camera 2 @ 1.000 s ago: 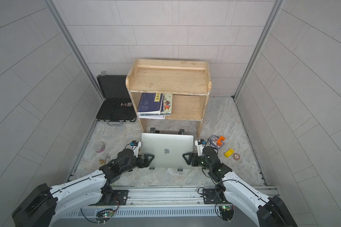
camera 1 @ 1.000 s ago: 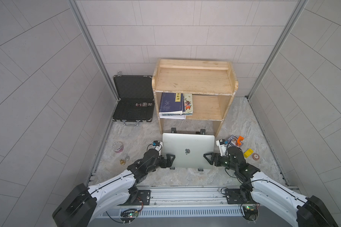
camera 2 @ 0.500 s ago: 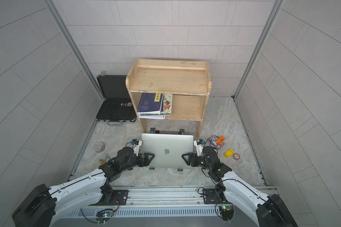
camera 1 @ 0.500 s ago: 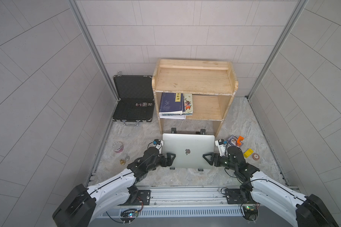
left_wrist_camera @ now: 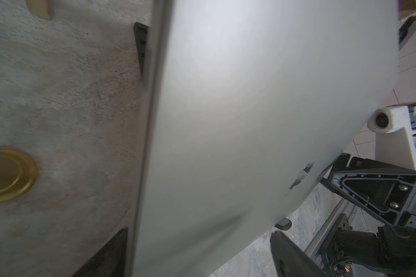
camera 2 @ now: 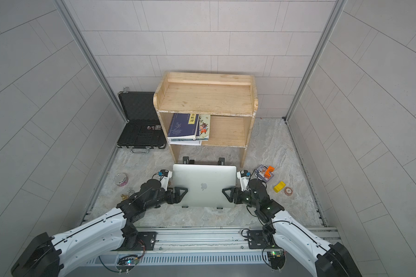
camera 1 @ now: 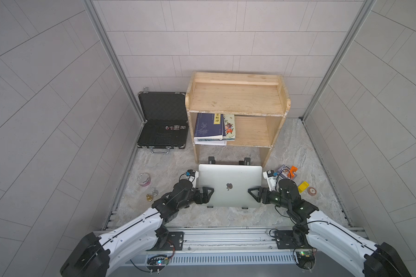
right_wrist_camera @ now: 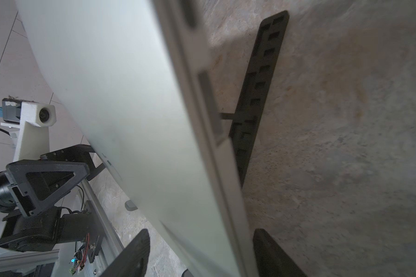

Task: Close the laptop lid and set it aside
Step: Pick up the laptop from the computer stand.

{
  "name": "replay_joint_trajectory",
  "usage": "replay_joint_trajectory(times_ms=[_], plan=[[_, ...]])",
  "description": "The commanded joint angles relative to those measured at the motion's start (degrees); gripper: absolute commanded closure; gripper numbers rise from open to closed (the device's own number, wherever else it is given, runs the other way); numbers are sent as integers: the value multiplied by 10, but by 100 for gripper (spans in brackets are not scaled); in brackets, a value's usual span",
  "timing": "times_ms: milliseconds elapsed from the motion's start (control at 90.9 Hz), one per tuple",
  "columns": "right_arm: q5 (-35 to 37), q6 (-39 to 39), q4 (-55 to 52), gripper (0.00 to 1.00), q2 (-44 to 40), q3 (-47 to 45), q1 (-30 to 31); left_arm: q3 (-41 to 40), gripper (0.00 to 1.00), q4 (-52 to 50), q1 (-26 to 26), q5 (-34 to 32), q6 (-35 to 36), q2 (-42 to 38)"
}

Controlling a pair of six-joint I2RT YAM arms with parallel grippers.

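Observation:
The silver laptop (camera 1: 229,177) (camera 2: 203,177) lies with its lid down, apple logo up, tilted on a black stand (camera 1: 211,159) in front of the shelf. My left gripper (camera 1: 208,194) (camera 2: 181,191) straddles its left edge, and my right gripper (camera 1: 253,193) (camera 2: 227,193) straddles its right edge. In the left wrist view the lid's back (left_wrist_camera: 250,120) runs between the open jaws of the left gripper (left_wrist_camera: 199,242), with a gap at one finger (left_wrist_camera: 288,254). The right wrist view shows the laptop's side edge (right_wrist_camera: 216,167) between the open jaws of the right gripper (right_wrist_camera: 202,232).
A wooden shelf (camera 1: 237,100) with books (camera 1: 214,128) stands just behind the laptop. An open black briefcase (camera 1: 162,124) sits at the back left. Small items lie to the right: an orange piece (camera 1: 293,170), a yellow block (camera 1: 303,186), a tape roll (camera 1: 312,191). On the left are a clear roll (camera 1: 144,179) and a brass weight (camera 1: 149,197).
The right gripper's jaws have drawn in a little around the laptop's edge. The laptop and both arms have barely shifted.

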Motion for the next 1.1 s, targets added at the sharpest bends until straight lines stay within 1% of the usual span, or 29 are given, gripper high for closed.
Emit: replay_joint_trajectory(times_ms=[0, 99, 209, 550, 1090], plan=[[-18, 5, 6, 30, -7, 17, 0, 26, 11, 9, -1, 31, 4, -11], [-17, 3, 7, 31, 0, 26, 0, 48, 11, 9, -1, 35, 7, -4], [-21, -1, 14, 34, 17, 36, 0, 58, 11, 10, -2, 38, 7, 7], [-39, -11, 20, 38, 68, 78, 1, 82, 11, 10, -8, 34, 9, 20], [-42, -15, -12, 38, 35, 101, 3, 117, 12, -15, -25, 21, 17, 5]])
